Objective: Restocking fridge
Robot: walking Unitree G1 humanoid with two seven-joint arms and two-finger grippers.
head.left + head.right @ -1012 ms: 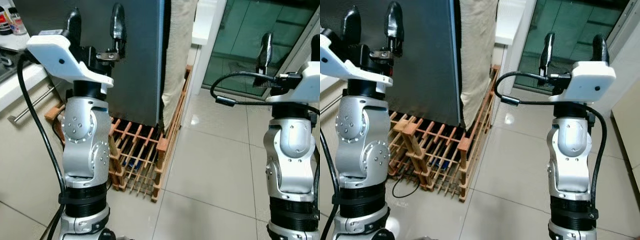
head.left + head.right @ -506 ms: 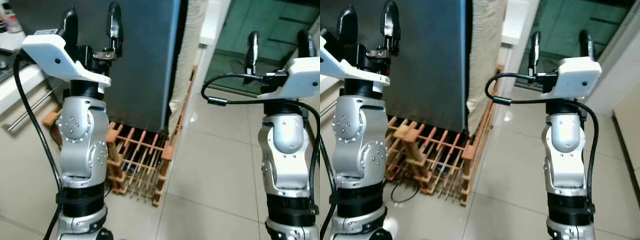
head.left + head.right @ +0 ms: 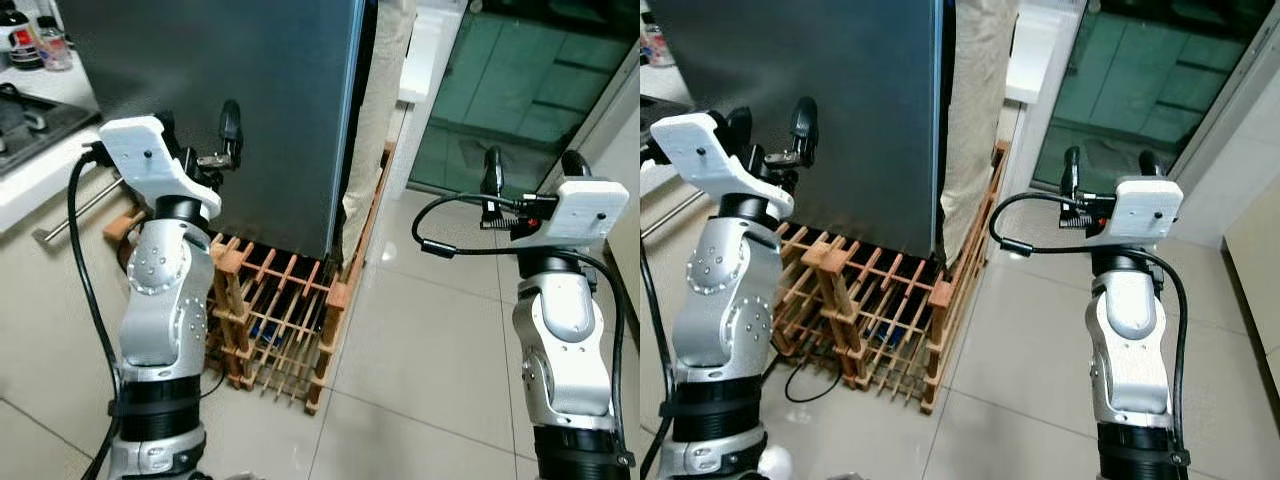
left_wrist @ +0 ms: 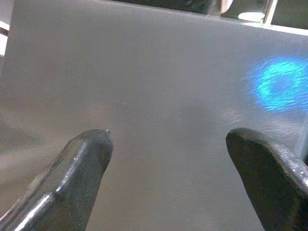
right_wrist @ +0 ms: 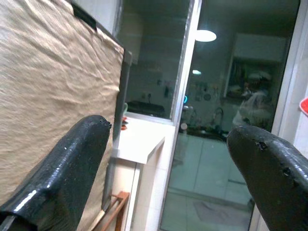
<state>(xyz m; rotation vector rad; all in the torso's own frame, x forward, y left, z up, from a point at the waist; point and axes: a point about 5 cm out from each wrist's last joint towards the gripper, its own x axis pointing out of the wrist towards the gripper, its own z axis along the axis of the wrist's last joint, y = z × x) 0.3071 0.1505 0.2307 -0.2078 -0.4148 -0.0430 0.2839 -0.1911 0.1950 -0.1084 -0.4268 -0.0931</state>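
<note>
Both arms had dropped lower against the scene. Left gripper (image 3: 197, 121), fingers spread, faced the grey fridge (image 3: 250, 90) side, which stood on a wooden rack (image 3: 275, 310). Right gripper (image 3: 528, 172), also spread, empty; its wrist view caught beige cloth (image 5: 48, 86) and glass door (image 5: 226, 120).

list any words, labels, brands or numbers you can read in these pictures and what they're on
No text can be read in any view.
Two small bottles on the white counter: labels are there, too small and blurred to read.
Tall dark grey fridge: its side is plain, no lettering or badge.
White camera housing on the left gripper and on the right gripper: no readable marking.
Wooden slatted rack under the fridge: unmarked.
</note>
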